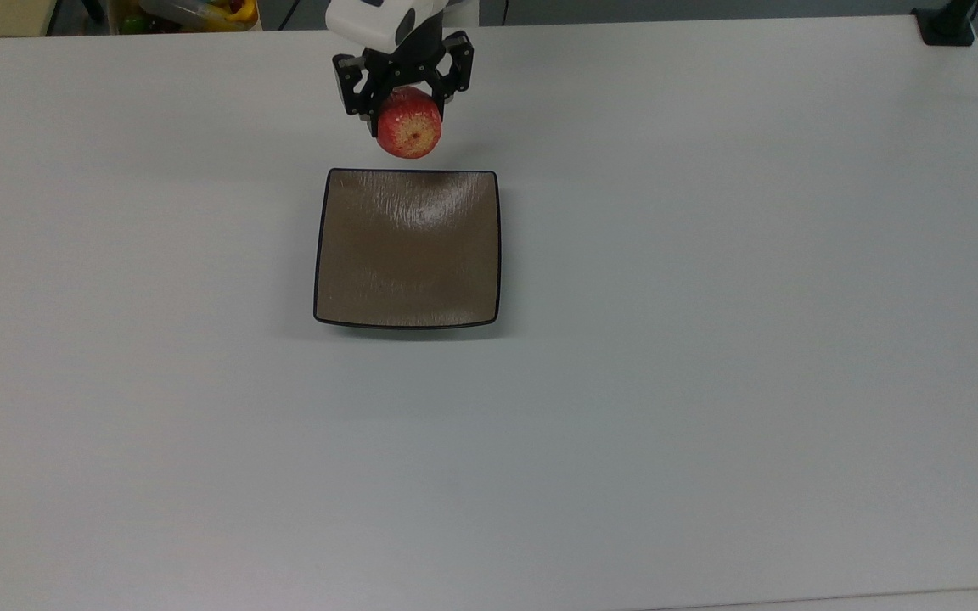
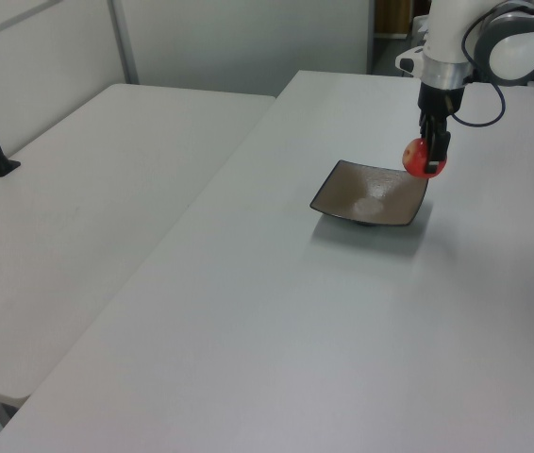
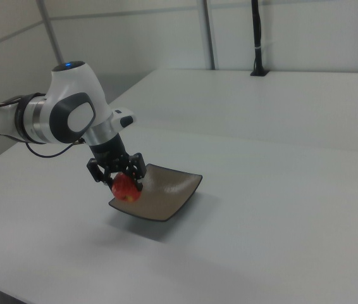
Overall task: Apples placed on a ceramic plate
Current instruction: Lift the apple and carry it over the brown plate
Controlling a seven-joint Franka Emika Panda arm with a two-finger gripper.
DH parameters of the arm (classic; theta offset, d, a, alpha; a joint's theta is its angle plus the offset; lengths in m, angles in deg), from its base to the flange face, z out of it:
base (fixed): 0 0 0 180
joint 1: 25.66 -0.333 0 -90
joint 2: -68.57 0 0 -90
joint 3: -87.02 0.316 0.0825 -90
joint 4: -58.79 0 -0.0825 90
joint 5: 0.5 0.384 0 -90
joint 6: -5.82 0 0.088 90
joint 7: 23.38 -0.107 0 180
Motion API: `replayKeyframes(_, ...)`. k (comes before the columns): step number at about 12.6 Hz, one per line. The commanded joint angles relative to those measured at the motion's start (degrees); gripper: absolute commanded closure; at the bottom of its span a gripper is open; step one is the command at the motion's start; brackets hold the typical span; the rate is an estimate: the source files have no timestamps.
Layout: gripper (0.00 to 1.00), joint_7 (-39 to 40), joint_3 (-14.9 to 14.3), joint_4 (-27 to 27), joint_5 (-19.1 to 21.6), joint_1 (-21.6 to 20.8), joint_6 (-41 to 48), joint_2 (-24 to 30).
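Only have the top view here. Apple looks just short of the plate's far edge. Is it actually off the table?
Observer: Yes. In the left view the apple hangs in the gripper well above the table.
Operator: Higher than the plate rim?
Observer: Yes. In the right view the apple sits above the ceramic plate, at its left corner.
Operator: Plate flat?
Observer: Its corners curve upward in the left view; your view flattens that.

white table [image 1: 710,339] w/ one brown square plate [image 1: 407,248] flat on it, near the top view's upper middle.
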Motion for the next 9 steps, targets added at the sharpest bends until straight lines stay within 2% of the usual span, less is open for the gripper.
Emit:
replayKeyframes(1, 0.23, -1.49, 0.0, -1.81, 0.79, 0.09, 0.94, -2.09)
replayKeyframes(8, 0.22, -1.49, 0.0, -1.81, 0.88, 0.09, 0.85, -2.09)
replayKeyframes(9, 0.12, -1.57, 0.0, -1.81, 0.88, 0.09, 0.85, -2.09)
